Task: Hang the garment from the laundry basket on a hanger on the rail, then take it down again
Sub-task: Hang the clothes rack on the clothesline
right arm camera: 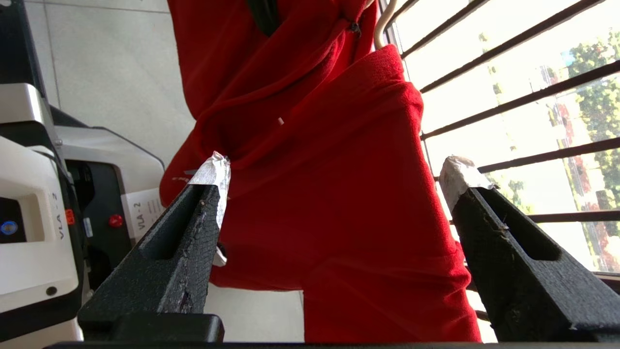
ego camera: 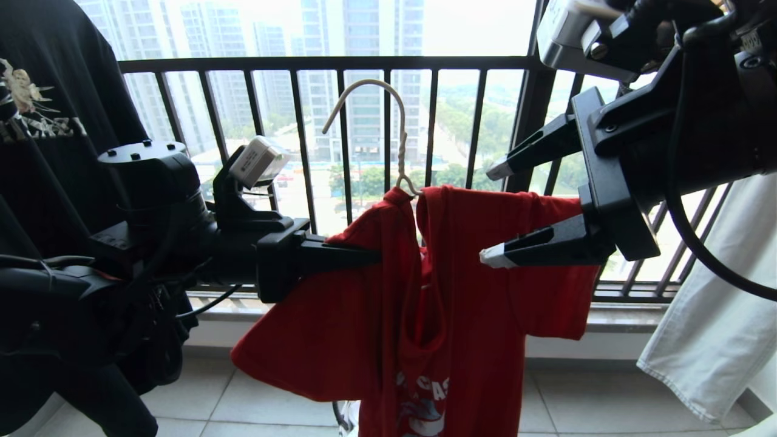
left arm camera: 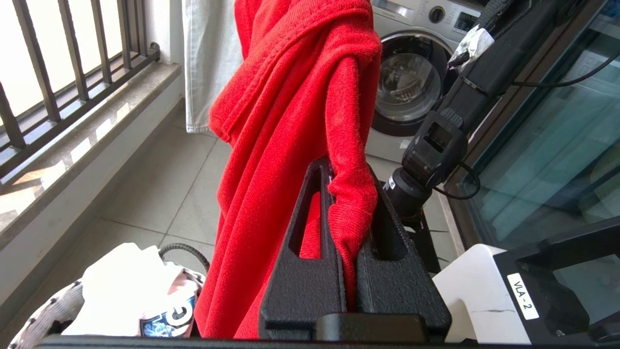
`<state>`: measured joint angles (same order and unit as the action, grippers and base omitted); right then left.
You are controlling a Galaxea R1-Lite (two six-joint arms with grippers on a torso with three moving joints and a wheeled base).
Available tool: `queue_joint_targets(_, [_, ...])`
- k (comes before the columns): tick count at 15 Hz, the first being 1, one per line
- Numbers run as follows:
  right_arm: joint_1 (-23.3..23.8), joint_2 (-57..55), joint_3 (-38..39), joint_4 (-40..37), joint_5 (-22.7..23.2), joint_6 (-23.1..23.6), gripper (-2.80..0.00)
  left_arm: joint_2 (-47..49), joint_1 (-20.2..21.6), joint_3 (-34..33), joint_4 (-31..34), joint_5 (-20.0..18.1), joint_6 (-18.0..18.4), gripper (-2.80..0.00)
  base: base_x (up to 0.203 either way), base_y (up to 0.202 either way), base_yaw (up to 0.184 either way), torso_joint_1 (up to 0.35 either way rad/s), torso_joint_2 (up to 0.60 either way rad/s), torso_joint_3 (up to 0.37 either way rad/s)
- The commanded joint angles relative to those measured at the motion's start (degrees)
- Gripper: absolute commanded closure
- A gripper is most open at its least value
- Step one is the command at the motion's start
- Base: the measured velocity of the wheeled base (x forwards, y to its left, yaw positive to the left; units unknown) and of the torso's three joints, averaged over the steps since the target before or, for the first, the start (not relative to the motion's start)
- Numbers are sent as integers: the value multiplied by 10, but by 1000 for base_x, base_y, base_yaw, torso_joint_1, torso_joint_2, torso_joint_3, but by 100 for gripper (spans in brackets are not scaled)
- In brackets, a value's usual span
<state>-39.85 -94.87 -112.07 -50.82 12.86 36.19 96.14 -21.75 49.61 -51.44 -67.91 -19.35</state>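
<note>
The red garment (ego camera: 425, 291) droops from the pale hanger (ego camera: 388, 133), held in mid-air before the window railing (ego camera: 328, 64). The left pincer (ego camera: 370, 258) is clamped on the garment's shoulder fabric. The right pincer (ego camera: 495, 212) gapes wide beside the garment's other shoulder, gripping nothing.

The left gripper (ego camera: 370, 258) reaches in level from the left with its jaws pinched shut on a fold of the garment (ego camera: 461, 285), while the right gripper (ego camera: 495, 212), coming from the garment's other side, stands with fingers spread wide, touching nothing.
</note>
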Motion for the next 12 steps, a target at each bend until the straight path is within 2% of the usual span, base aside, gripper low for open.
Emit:
queue_joint_targets(1, [-8,-11,0,0,16,2,-280,-11,2,-6,-11,-4,-2,0,0,0,0,0,0,0])
queue_joint_targets(2, [-8,-15,-1,1,42,1,-280,-22,4,-10,-12,-8,-2,0,0,0,0,0,0,0])
queue_joint_targets(3, [-8,-18,-1,3,57,1,-280,-30,12,-12,-12,-42,-2,0,0,0,0,0,0,0])
queue_joint_targets(4, [-11,-19,-1,6,61,1,-280,-36,24,-12,-12,-91,-2,0,0,0,0,0,0,0])
queue_joint_targets(5, [-11,-19,-1,7,62,1,-280,-40,33,-13,-12,-114,-3,0,0,0,0,0,0,0])
queue_joint_targets(10, [-24,-22,-1,27,67,-5,-280,-50,42,-14,-13,-122,-1,0,0,0,0,0,0,0])
queue_joint_targets(12, [-24,-22,-1,36,83,-14,-280,-54,44,-17,-14,-123,-1,0,0,0,0,0,0,0])
